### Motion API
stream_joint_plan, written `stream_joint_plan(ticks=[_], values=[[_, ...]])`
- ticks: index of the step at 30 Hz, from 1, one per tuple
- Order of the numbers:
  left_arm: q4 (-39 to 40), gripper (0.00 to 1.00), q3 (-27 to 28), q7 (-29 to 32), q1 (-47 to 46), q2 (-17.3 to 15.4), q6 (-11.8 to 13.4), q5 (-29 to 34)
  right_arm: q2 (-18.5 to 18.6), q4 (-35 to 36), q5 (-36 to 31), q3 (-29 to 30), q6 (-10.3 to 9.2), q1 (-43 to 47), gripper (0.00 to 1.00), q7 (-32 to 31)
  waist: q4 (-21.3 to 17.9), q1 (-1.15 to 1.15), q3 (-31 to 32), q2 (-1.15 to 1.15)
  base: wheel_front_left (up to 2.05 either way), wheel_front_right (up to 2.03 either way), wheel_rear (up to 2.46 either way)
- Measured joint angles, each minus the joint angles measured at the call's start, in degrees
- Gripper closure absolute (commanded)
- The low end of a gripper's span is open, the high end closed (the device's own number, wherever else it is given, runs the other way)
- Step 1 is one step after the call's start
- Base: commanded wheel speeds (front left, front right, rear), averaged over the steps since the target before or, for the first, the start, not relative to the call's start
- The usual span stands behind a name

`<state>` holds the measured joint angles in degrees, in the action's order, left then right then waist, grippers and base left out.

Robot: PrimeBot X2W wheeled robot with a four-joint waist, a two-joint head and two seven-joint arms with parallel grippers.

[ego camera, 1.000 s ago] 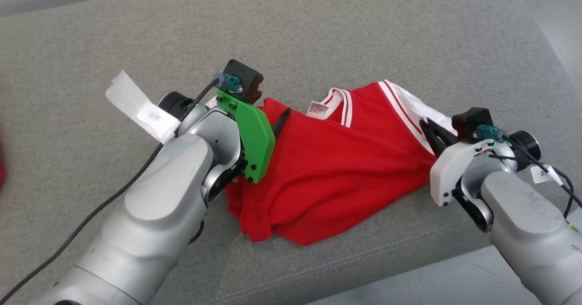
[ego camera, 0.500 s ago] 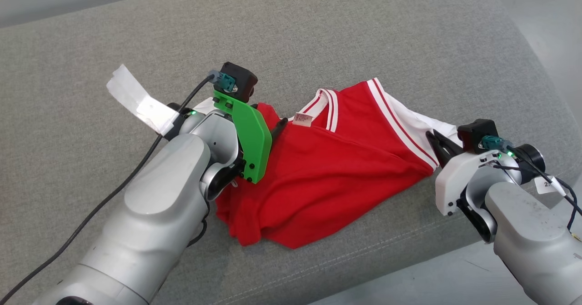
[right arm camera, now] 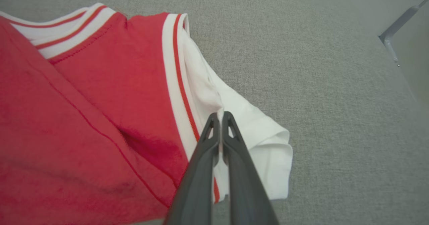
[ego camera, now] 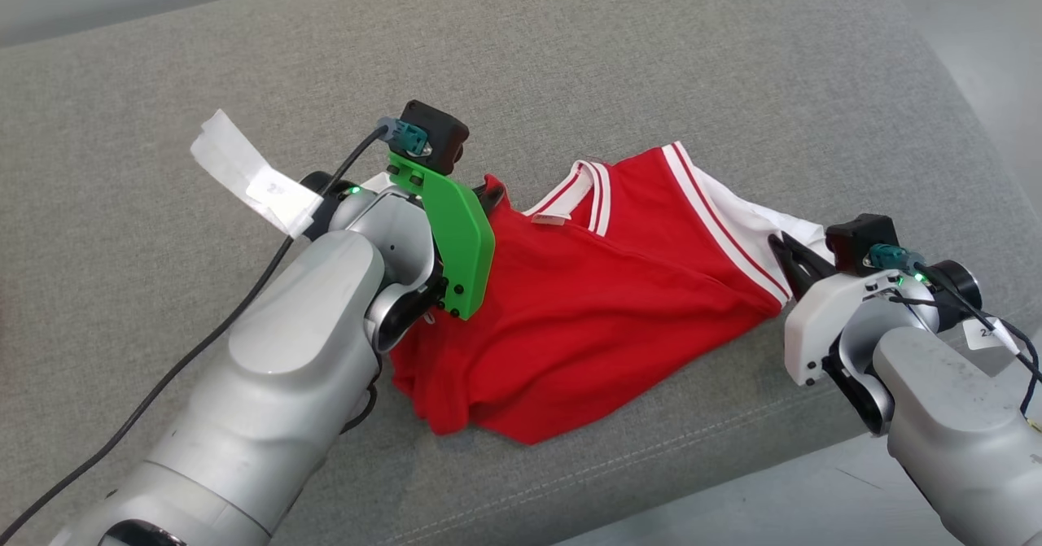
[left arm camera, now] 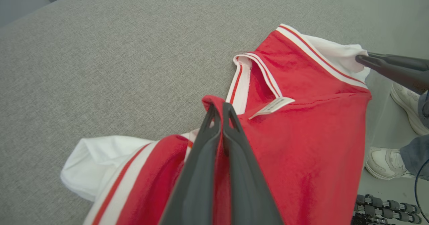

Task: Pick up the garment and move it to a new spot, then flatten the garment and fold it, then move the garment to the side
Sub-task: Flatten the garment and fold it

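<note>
The garment [ego camera: 586, 310] is a red shirt with white sleeves and red-and-white striped trim, lying crumpled on the grey cushion [ego camera: 651, 66]. My left gripper [ego camera: 491, 196] is at its left shoulder, beside the collar. In the left wrist view this gripper [left arm camera: 218, 107] is shut, pinching a raised fold of the red garment [left arm camera: 301, 134]. My right gripper [ego camera: 785, 246] is at the shirt's right end. In the right wrist view it [right arm camera: 219, 116] is shut on the white sleeve of the garment [right arm camera: 254, 131].
The cushion's front edge runs along the lower right, with pale floor [ego camera: 773, 505] beyond it. A person's white shoes [left arm camera: 382, 161] stand on that floor. A white paper tag [ego camera: 244, 176] and a black cable hang from my left arm.
My left gripper has shut on the red fabric by the collar; it stood open before. The right gripper keeps its hold on the sleeve. The head view shifted slightly.
</note>
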<state>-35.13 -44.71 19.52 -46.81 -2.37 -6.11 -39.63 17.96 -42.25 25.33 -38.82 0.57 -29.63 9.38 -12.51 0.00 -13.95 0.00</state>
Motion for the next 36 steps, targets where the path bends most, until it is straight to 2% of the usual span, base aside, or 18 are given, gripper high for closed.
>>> stream_joint_plan(ticks=[9,13,15,20,29,33,36], values=[[5.77,1.00,-1.25,-8.68,-1.19,0.13,-0.20,0.32,1.70,-0.60,3.11,4.10,-1.25,1.79,1.00,1.82,2.13,0.00,-0.02,0.00,0.00,0.00,0.00],[13.06,1.00,-1.64,-11.72,2.31,0.23,-0.51,-6.01,2.05,0.09,7.94,8.36,-1.11,3.85,1.00,2.56,3.73,0.00,0.52,0.00,0.00,0.00,0.00],[15.79,1.00,-2.10,-12.69,7.58,0.23,-0.51,-9.60,2.02,1.38,12.06,11.44,0.12,5.57,1.00,2.89,5.16,0.00,0.94,0.00,0.00,0.00,0.00],[17.53,1.00,-1.85,-14.18,11.90,0.10,-0.51,-9.59,2.09,4.32,17.24,14.88,2.96,7.09,1.00,3.26,7.72,0.00,1.85,0.00,0.00,0.00,0.00],[23.72,1.00,-0.27,-16.61,22.06,-0.42,-0.51,-14.28,6.06,6.77,20.97,18.82,3.49,9.26,1.00,3.16,11.02,0.00,4.84,0.00,0.00,0.00,0.00],[28.10,1.00,2.11,-17.97,24.36,-3.36,-0.51,-16.10,6.64,9.43,26.07,21.99,4.48,10.32,1.00,1.59,12.20,0.00,6.71,0.00,0.00,0.00,0.00],[30.72,1.00,2.83,-18.06,24.65,-5.84,-0.51,-16.10,6.66,11.98,31.37,23.08,5.95,11.47,1.00,-1.57,12.82,0.00,7.92,0.00,0.00,0.00,0.00]])
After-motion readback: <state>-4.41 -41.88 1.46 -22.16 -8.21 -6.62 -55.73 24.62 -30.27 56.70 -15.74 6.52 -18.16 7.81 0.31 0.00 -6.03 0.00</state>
